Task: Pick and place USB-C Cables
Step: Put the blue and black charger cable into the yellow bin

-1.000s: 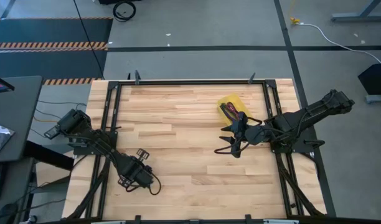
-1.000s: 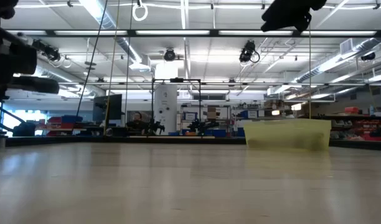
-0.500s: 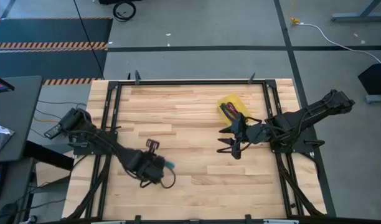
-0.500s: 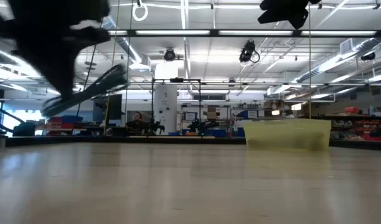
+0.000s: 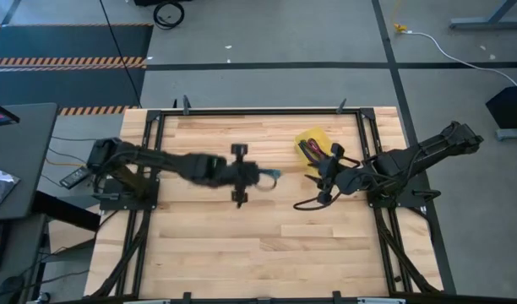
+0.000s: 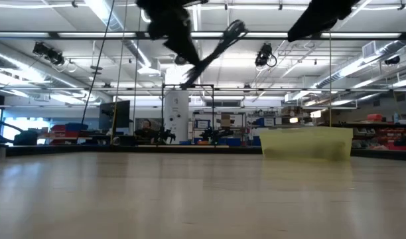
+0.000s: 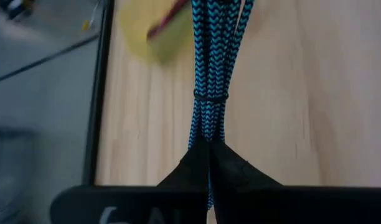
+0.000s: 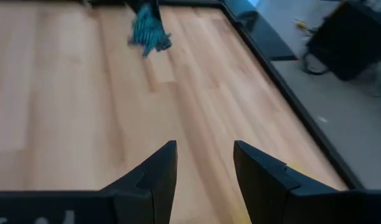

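The left arm stretches out nearly straight from its base, its wrist held high. The left pincer (image 5: 257, 175) has its two fingers (image 7: 209, 165) pressed tight together on the teal cable (image 7: 210, 81). Facing it, well apart, the right arm is folded at the elbow, and the right pincer (image 8: 203, 163) holds its fingers spread with nothing between them.

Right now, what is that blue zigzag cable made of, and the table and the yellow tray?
The teal cable, pinched in the left gripper, looks like woven fabric: a blue-and-black zigzag braid, matte, with a thin band around it. The table looks like wood, pale planks joined in strips with a smooth finish. The yellow tray is probably plastic, since its wall looks slightly see-through.
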`<state>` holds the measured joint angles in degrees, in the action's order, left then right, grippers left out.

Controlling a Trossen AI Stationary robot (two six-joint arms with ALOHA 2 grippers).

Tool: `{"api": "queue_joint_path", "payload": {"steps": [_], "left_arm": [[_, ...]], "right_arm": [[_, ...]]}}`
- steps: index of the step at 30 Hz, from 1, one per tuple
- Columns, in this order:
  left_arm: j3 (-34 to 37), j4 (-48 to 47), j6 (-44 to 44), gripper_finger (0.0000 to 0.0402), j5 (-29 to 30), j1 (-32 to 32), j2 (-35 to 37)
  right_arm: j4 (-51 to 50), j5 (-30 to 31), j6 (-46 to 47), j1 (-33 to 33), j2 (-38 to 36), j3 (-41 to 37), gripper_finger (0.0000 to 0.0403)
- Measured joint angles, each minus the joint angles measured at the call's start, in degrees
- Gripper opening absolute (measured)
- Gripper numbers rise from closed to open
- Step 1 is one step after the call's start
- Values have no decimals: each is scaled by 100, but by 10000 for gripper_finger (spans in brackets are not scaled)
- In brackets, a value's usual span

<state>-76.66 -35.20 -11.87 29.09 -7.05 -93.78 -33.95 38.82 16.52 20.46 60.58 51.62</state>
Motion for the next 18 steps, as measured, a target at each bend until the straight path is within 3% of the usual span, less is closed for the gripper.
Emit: {"api": "queue_joint_path", "payload": {"steps": [5,8,18], "left_arm": [[0,1228,-272,0,-1419,562,0],[0,1725,-285,0,-1935,721,0],[0,1892,-287,0,-2298,785,0]], "right_arm": [[-67,330,-8,-83,15,-2,164],[426,497,-317,-82,17,-2,164],[1855,473,-1798,-191,17,-2,188]]}}
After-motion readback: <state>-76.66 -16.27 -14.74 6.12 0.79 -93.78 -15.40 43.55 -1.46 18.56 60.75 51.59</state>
